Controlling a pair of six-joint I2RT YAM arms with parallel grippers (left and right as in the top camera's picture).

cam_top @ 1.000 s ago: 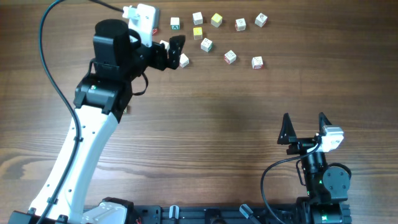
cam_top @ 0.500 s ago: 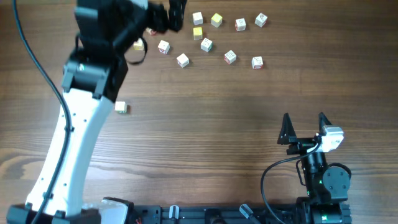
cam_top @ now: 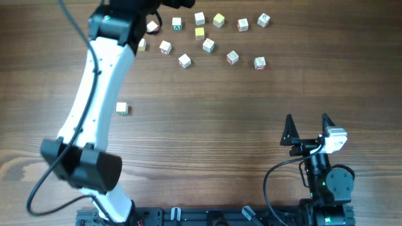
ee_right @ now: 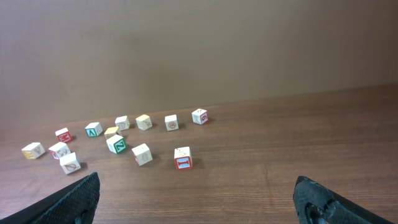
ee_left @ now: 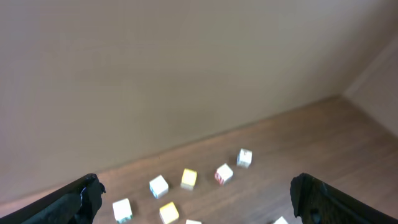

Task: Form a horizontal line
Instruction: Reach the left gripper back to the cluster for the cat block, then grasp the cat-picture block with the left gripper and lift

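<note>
Where the left arm [cam_top: 94, 81] stretches to the far edge of the wooden table [cam_top: 213, 125], the left gripper [ee_left: 196, 186] is mostly cut off by the top of the overhead view. Its own camera shows the 2 fingers [ee_left: 78, 199] spread wide, nothing between them, cubes low in its frame. The horizontal line is not yet formed: the small cubes [cam_top: 208, 44] lie loose along the far part of the table, none touching a neighbour. Overhead count is 14 (the arm may hide more). 5 sit in a rough, gappy row at the very back, from a green-marked one [cam_top: 177, 23] to a white one [cam_top: 264, 21] at the right end, a yellow cube [cam_top: 218, 20] among them. A second yellow cube [cam_top: 200, 32] lies just below that row. 4 more lie to the left near the arm's head, 3 nearer the middle, with a red-marked cube [cam_top: 259, 63] farthest right of those. 1 stray cube [cam_top: 122, 108] lies well apart from the rest, close beside the arm's white link. The right gripper [cam_top: 307, 119] sits at the near right side, well apart from all cubes, fingers [ee_right: 78, 199] splayed, holding nothing.
</note>
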